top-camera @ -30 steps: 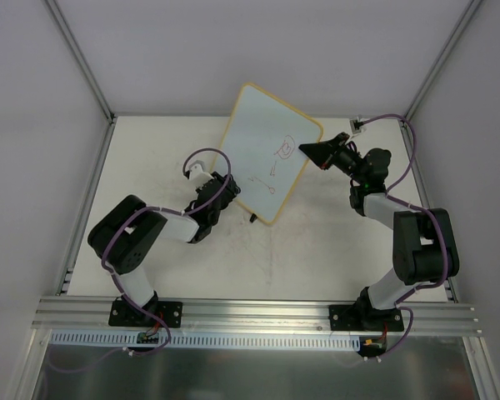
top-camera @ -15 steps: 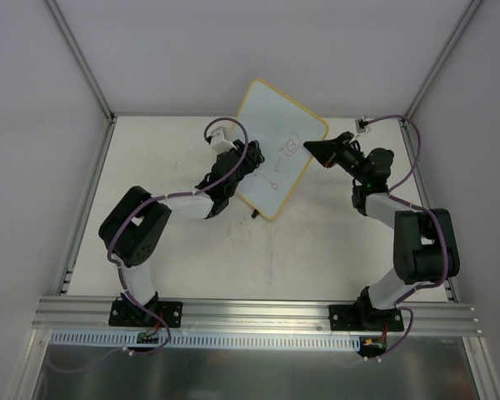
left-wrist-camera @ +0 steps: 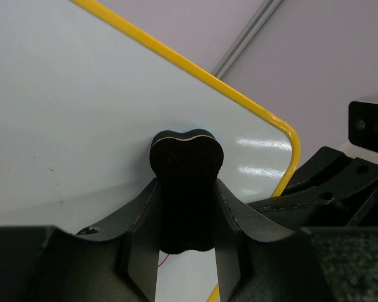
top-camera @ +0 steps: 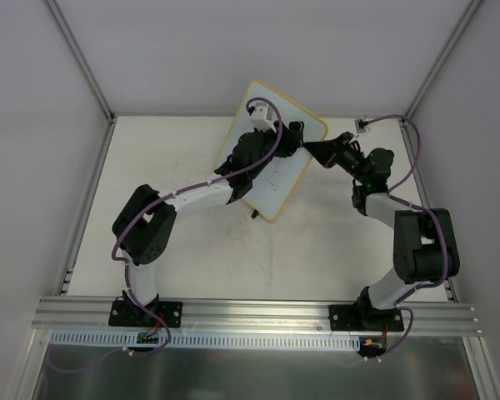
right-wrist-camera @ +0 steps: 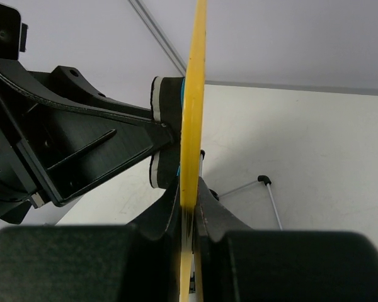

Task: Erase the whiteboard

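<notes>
The whiteboard (top-camera: 268, 193) stands tilted on its lower edge at the back middle of the table, with faint red lines low on its face. My right gripper (top-camera: 310, 149) is shut on its yellow frame (right-wrist-camera: 193, 113) at the right edge. My left gripper (top-camera: 292, 136) is shut on a black eraser (left-wrist-camera: 186, 189) and presses it against the board's face (left-wrist-camera: 75, 107) near the upper right corner. The eraser also shows from the side in the right wrist view (right-wrist-camera: 166, 99), flat against the board. A short red mark (left-wrist-camera: 166, 260) shows just below the eraser.
The board's black foot (top-camera: 252, 218) rests on the table. A thin wire leg with a black tip (right-wrist-camera: 263, 180) lies behind the board. A small white part (top-camera: 358, 125) sits on my right arm's wrist. Enclosure walls surround the table; an aluminium rail (top-camera: 258, 312) runs along the near edge.
My left arm has swept the eraser from the board's lower left up and right across its face to the upper right corner, over the red doodle. The right gripper has kept hold.
</notes>
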